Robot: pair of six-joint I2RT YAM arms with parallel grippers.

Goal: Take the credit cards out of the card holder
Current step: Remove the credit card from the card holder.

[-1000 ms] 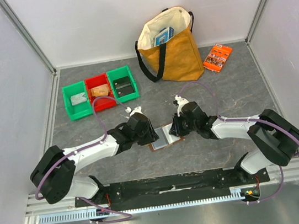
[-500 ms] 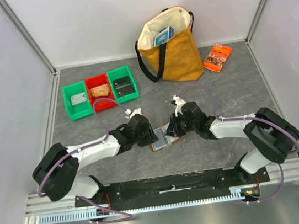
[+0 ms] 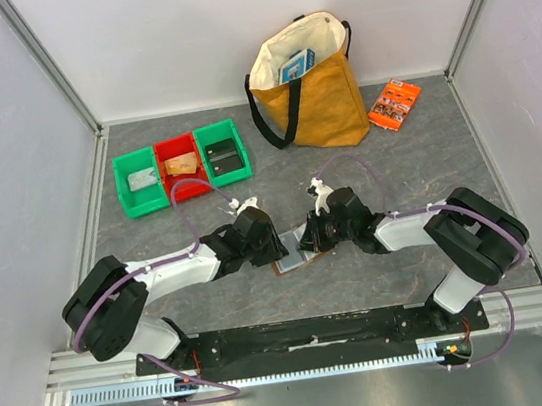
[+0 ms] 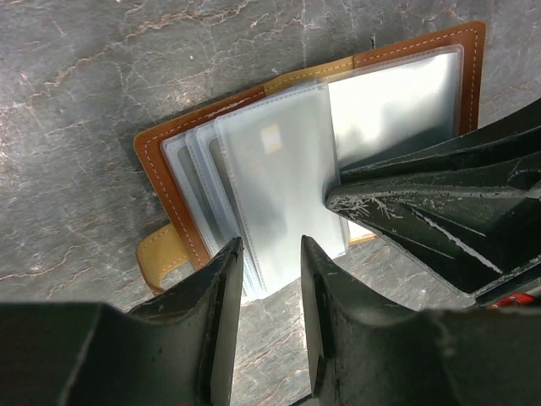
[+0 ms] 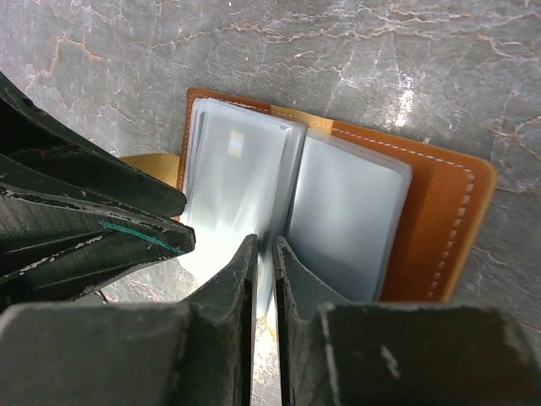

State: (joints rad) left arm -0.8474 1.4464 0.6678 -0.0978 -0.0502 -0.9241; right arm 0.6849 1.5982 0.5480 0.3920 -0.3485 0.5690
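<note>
While the card holder (image 4: 156, 169) lay open on the table (image 3: 427, 161) between both arms, cards (image 4: 272, 139) unremoved, the left gripper (image 4: 270, 245) stood spread around the sleeves' (image 4: 287, 211) near edge, their long axis pointing away, and the right gripper (image 5: 265, 249), nearly closed, seemed to pinch one sleeve

You are looking at the card holder (image 3: 291, 251) lying open on the table (image 3: 428, 171), with the left gripper (image 3: 269, 247) sitting at its left and the right gripper (image 3: 306, 238) at its right. Behind it, the bins (image 3: 181, 167) are sitting leftward, the bag (image 3: 310, 86) is standing slightly rightward, and the packet (image 3: 394, 102) is lying farther right.
</note>
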